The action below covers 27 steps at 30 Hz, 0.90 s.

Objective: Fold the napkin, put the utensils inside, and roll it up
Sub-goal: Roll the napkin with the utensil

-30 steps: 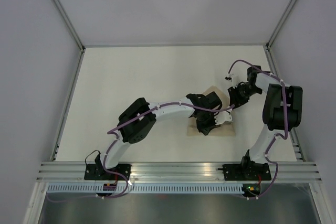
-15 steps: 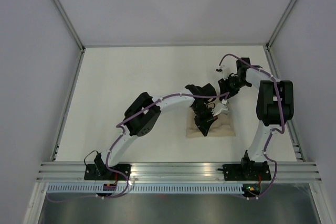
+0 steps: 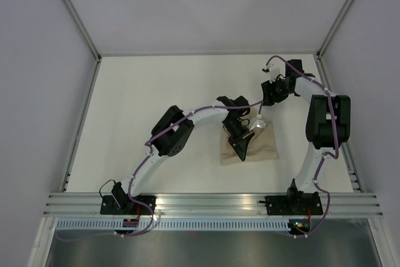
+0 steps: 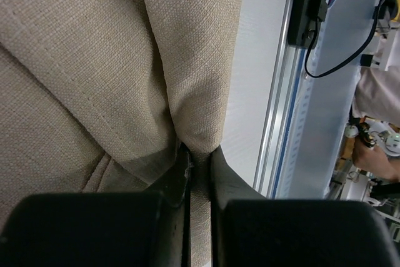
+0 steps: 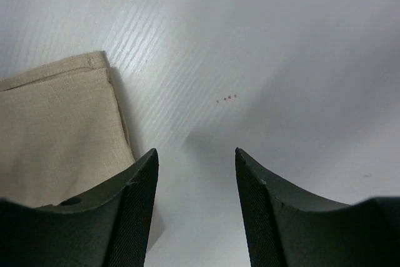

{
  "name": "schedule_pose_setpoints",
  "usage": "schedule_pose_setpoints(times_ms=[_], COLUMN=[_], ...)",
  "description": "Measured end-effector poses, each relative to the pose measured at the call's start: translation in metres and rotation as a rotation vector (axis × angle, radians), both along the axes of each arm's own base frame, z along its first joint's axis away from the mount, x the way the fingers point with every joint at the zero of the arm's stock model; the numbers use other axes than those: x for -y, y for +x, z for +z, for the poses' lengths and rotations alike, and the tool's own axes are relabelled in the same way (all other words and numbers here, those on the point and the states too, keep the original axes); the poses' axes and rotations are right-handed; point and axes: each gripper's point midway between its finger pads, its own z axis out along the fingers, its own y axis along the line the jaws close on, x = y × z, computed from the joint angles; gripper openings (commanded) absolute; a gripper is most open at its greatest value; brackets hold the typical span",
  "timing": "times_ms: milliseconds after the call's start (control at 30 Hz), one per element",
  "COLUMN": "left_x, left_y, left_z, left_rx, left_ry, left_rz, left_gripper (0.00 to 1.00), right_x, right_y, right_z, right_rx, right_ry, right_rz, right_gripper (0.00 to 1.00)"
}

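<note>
The white table (image 3: 156,92) is seen whole from overhead; the beige woven napkin (image 3: 264,147), shared by all three views, is seen closely from both wrists.

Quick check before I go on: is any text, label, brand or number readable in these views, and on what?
No readable text in any view.
Napkin: plain weave, with no label or print.
Table: only a few tiny red specks, not characters.
Background clutter past the table edge in the left wrist view: too blurred to read.
</note>
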Motion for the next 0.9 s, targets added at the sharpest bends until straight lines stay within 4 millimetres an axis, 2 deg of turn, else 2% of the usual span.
schedule_pose_setpoints(times_ms=[100, 300, 367, 467, 533, 600, 733, 800, 867, 900], left_x=[-0.001, -0.002, -0.002, -0.002, -0.002, -0.002, -0.003, -0.003, -0.003, -0.003], left_y=[0.001, 0.003, 0.004, 0.005, 0.007, 0.009, 0.014, 0.015, 0.016, 0.016], left_z=[0.0, -0.001, -0.001, -0.001, -0.001, -0.001, -0.001, -0.001, -0.001, -0.001], left_rx=[-0.036, -0.091, -0.102, -0.117, -0.127, -0.135, -0.143, -0.15, -0.159, -0.162], left_ry=[0.004, 0.017, 0.025, 0.034, 0.04, 0.04, 0.041, 0.041, 0.043, 0.046], left_rz=[0.017, 0.042, 0.048, 0.057, 0.064, 0.071, 0.085, 0.09, 0.092, 0.093], left_gripper=[0.02, 0.02, 0.02, 0.02, 0.02, 0.02, 0.02, 0.02, 0.02, 0.02], right_x=[0.011, 0.029, 0.025, 0.006, -0.011, -0.029, -0.066, -0.076, -0.081, -0.083], right_y=[0.002, -0.014, -0.032, -0.067, -0.095, -0.125, -0.194, -0.222, -0.24, -0.243], right_z=[0.022, 0.104, 0.131, 0.151, 0.151, 0.141, 0.094, 0.074, 0.059, 0.054], right_rx=[0.056, 0.237, 0.289, 0.318, 0.313, 0.29, 0.205, 0.176, 0.167, 0.177], right_ry=[0.01, 0.055, 0.071, 0.084, 0.085, 0.084, 0.068, 0.05, 0.02, -0.002], right_rz=[-0.028, -0.024, 0.036, 0.175, 0.287, 0.402, 0.626, 0.706, 0.764, 0.788], right_gripper=[0.59, 0.59, 0.6, 0.62, 0.62, 0.62, 0.66, 0.67, 0.68, 0.68])
